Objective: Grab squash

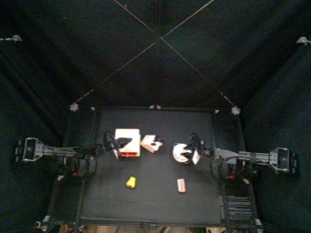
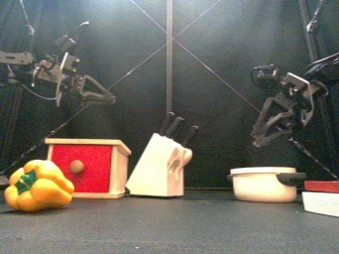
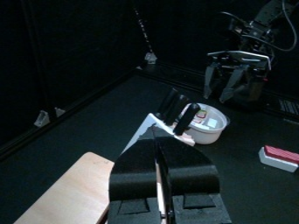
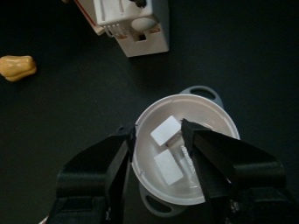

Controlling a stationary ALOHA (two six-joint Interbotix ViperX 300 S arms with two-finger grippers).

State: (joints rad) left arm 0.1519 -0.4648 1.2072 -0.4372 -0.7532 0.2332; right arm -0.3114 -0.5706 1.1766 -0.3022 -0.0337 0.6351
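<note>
Yellow squash sits untouched at your table's front-left. Your left gripper hangs closed, empty; right gripper spread above white pot.

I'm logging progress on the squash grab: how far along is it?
Nothing looks done: the small yellow squash lies untouched on the black table. Nothing is in hand. The left gripper is shut and empty above the red-fronted wooden box; the right gripper stands open over the white pot. Reaching, gripping and lifting remain.
</note>
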